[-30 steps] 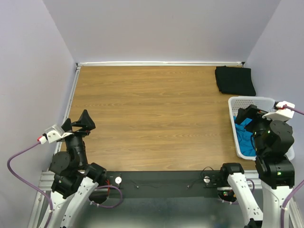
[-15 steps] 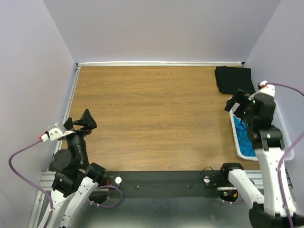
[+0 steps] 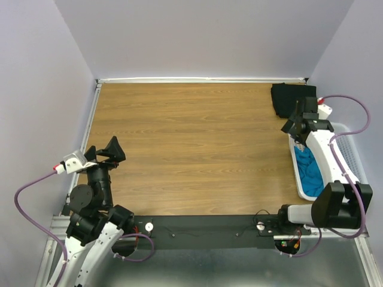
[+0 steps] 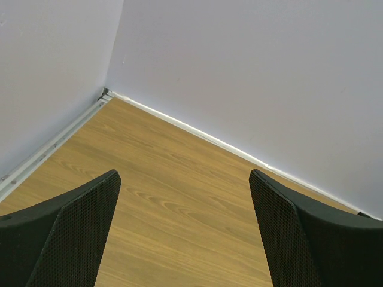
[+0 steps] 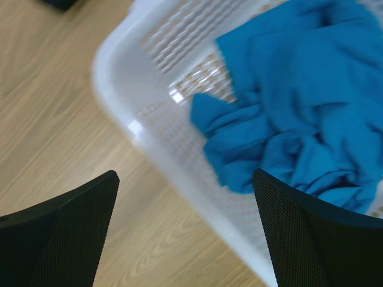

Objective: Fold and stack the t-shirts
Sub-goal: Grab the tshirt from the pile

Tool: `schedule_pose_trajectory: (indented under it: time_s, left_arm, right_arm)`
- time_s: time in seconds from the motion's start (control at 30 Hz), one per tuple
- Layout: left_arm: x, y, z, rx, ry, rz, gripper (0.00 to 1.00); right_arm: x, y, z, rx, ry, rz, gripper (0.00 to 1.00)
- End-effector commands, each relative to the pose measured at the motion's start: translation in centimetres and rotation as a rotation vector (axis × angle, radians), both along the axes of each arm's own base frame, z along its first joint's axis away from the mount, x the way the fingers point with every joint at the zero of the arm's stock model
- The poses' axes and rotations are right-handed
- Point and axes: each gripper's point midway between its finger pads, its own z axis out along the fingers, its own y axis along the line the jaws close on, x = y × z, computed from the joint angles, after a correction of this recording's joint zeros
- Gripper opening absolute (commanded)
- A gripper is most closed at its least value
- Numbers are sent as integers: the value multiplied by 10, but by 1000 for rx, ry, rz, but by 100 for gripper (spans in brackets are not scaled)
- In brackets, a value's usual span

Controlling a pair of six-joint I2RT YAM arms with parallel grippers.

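Left gripper (image 4: 185, 179): we see its jaws spread wide with nothing between them, above the bare wooden table (image 3: 191, 137) at the near left.
White perforated basket (image 5: 173, 54): it stands at the table's right edge.
Teal-blue t-shirt (image 5: 299, 107): we find it crumpled inside the basket.
Right gripper (image 5: 185, 179): its jaws are released and empty, and it hovers over the basket's rim, beside the teal cloth.
Black t-shirt (image 3: 294, 100): we see it folded in the far right corner, just beyond the basket.

- The right arm now reaches farther over the table; the right gripper (image 3: 297, 122) lowers at the far left corner of the white basket (image 3: 297, 164), near the black t-shirt (image 3: 292, 100).
- More of the teal-blue t-shirt (image 3: 311, 173) is exposed.
- The left gripper (image 3: 111, 153) shifts slightly right.
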Motion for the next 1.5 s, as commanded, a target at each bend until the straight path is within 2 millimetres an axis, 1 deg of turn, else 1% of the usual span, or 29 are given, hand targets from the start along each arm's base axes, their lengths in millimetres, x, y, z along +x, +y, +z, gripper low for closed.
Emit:
schedule_pose_trajectory:
  time_s: [0.0, 0.03, 0.1, 0.13, 0.2, 0.27, 0.3, 0.37, 0.4, 0.43, 0.53, 0.6, 0.7, 0.73, 0.8, 0.83, 0.87, 0.9, 1.0, 1.03, 1.1, 1.13, 1.2, 1.23, 1.3, 1.33, 1.4, 1.43, 1.47]
  left_arm:
    - [-5, 1, 6, -27, -29, -8, 96]
    - [-4, 1, 5, -26, -24, -5, 96]
    - [-4, 1, 5, -22, -23, -6, 96]
    - [-3, 0, 5, -22, -22, -11, 96]
    - [0, -2, 4, -13, -13, -11, 96]
    - [1, -3, 4, -6, -12, -14, 96]
    - [1, -3, 3, -3, -11, -14, 96]
    - [2, -4, 3, 1, -7, -15, 96]
    - [3, -4, 3, 0, -6, -15, 96]
    - [3, -4, 2, 2, -6, -16, 96]
    - [3, -4, 3, 2, -7, -18, 96]
    - [3, -5, 3, 3, -9, -21, 96]
    - [3, -5, 3, 3, -9, -21, 96]
    - [4, -5, 2, 4, -8, -19, 96]
    - [4, -5, 3, 8, -10, -21, 96]
    - [5, -7, 3, 14, -8, -29, 96]
    - [5, -7, 2, 14, -8, -29, 96]
    - [6, -9, 2, 19, -8, -36, 96]
    - [6, -10, 3, 22, -12, -39, 96]
    - [7, -10, 3, 26, -11, -42, 96]
    - [8, -11, 3, 32, -11, -46, 96]
    - [8, -13, 3, 35, -10, -51, 96]
    - [9, -14, 2, 42, -7, -56, 96]
    - [10, -14, 1, 43, -6, -57, 96]
    - [10, -16, 2, 49, -7, -64, 96]
    - [11, -16, 2, 51, -9, -66, 96]
    - [11, -17, 2, 53, -9, -69, 96]
    - [11, -17, 2, 56, -9, -70, 96]
    - [11, -18, 3, 56, -12, -72, 96]
  right_arm:
    - [-2, -57, 14, -115, -24, -217, 100]
    - [-5, -71, 10, -114, -13, -258, 100]
    - [-6, -84, 6, -96, -19, -295, 100]
    - [-9, -95, 2, -74, -25, -324, 100]
    - [-10, -107, -10, -43, -25, -356, 100]
    - [-12, -111, -24, -20, -1, -371, 100]
    - [-12, -112, -35, -1, 15, -389, 100]
    - [-20, -114, -54, 36, 37, -429, 100]
    - [-18, -116, -62, 55, 22, -454, 100]
    - [-25, -115, -77, 92, 41, -468, 100]
    - [-28, -112, -97, 134, 61, -487, 99]
    - [-33, -111, -104, 132, 77, -490, 97]
    - [-38, -112, -105, 116, 81, -488, 78]
    - [-37, -111, -102, 120, 69, -481, 59]
    - [-37, -109, -94, 119, 49, -462, 37]
    - [-34, -109, -78, 115, 0, -449, 15]
    - [-31, -109, -69, 109, -27, -437, 7]
    - [-26, -110, -53, 100, -63, -412, 1]
    - [-15, -109, 1, 77, -194, -353, 1]
    - [-2, -106, 29, 84, -267, -311, 0]
    - [9, -100, 69, 86, -359, -246, 1]
    - [21, -88, 106, 107, -452, -166, 1]
    - [31, -70, 142, 127, -531, -64, 1]
    - [41, -49, 177, 153, -607, 30, 0]
    - [49, -23, 210, 186, -677, 130, 0]
    - [56, 4, 233, 224, -719, 217, 0]
    - [63, 38, 254, 272, -758, 320, 0]
    - [69, 76, 257, 338, -750, 432, 1]
    - [72, 98, 272, 375, -781, 487, 1]
